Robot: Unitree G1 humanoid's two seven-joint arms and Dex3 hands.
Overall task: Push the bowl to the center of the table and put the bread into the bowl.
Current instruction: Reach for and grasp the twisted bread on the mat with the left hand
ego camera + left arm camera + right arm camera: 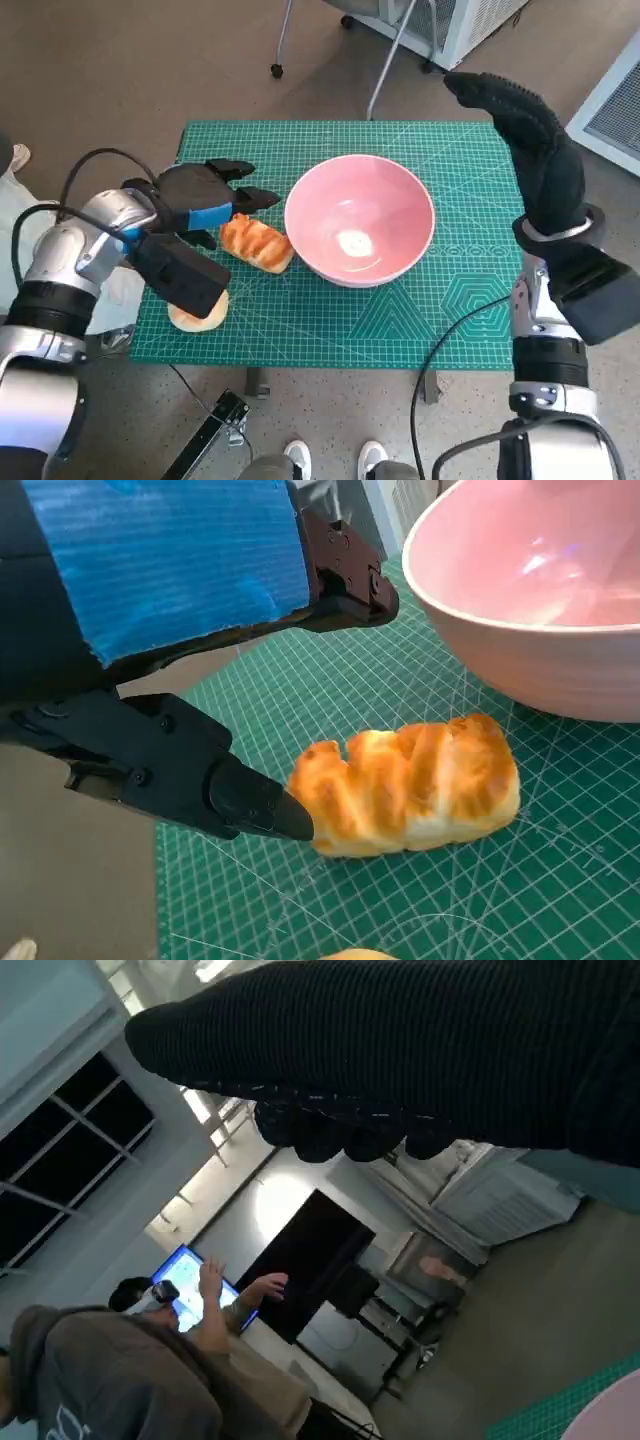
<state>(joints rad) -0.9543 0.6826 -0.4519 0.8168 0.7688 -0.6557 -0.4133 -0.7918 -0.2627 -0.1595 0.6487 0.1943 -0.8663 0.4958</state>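
The pink bowl [360,220] stands empty near the middle of the green mat [460,310]; its wall [530,630] also fills the far side of the left wrist view. A plaited golden bread [256,243] lies just left of the bowl, apart from it. My left hand [205,200] hovers at the bread's left end with fingers spread. In the left wrist view one black fingertip [255,805] touches the end of the bread [410,785], and nothing is gripped. My gloved right hand [525,130] is raised over the mat's far right corner, fingers stretched out, holding nothing.
A round pale bun [198,313] lies at the mat's front left, partly under my left wrist. Chair legs [385,70] and white units stand beyond the table. Shoes [372,458] show at the front edge. The right wrist view shows the glove [400,1050] and a seated person [120,1380].
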